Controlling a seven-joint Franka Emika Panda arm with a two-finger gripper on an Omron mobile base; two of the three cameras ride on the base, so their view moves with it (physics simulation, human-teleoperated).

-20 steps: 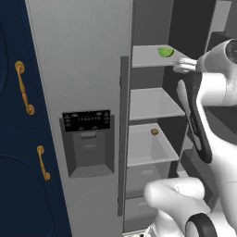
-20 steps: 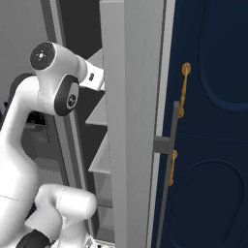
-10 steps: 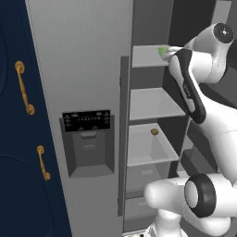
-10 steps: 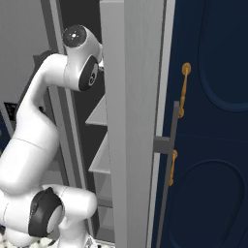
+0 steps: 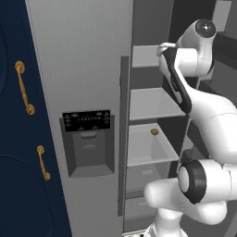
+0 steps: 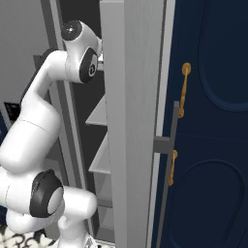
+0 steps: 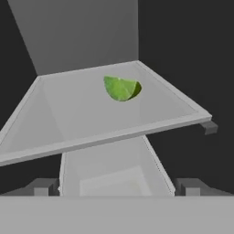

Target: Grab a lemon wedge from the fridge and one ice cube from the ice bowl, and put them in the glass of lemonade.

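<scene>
Where the fridge point(image 5: 83, 69) stands open, reaches in at the top shelf point(image 5: 144, 56), raised higher than half a second ago and now hiding the green wedge point(image 7: 121, 87) from the left. Holds the gripper point(image 7: 116, 187) wide and empty, short of that wedge. Leaves the small tan lump point(image 5: 154, 132) two shelves lower. Shows pale marks on the dispenser panel point(image 5: 87, 121), too small to read.

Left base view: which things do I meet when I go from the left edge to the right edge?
Navy cabinet with brass handles → dispenser panel on the closed fridge door → long dark door handle → open fridge shelves → small tan lump → white arm.
</scene>
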